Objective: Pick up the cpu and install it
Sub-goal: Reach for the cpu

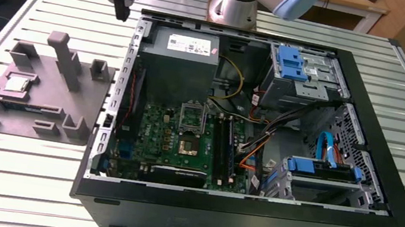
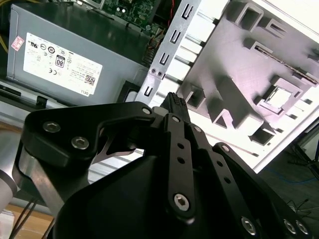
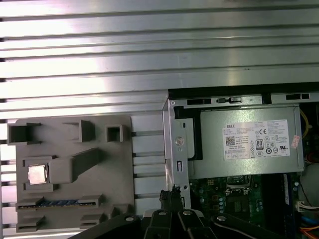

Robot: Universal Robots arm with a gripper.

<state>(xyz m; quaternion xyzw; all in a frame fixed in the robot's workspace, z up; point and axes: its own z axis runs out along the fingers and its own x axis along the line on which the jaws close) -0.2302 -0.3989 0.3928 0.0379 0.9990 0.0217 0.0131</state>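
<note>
CPU [image 1: 16, 83] aside, your open computer case [image 1: 250, 223] lies on the table [image 1: 16, 182], a white printed label [image 1: 187, 43] on its power supply [image 1: 181, 68]. Toward the table's edge, the grey fixture block [image 1: 84, 102] holds that chip in a recess; the gripper [image 1: 123, 14] hovers by the case's corner, closed and empty.

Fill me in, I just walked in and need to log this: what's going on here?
One robot arm's black tool, shut and empty, hangs over the slatted metal table beside a corner of the open black computer case. The small silver square cpu lies in its recess in the grey plastic fixture block, not yet picked up and so not installed.
</note>
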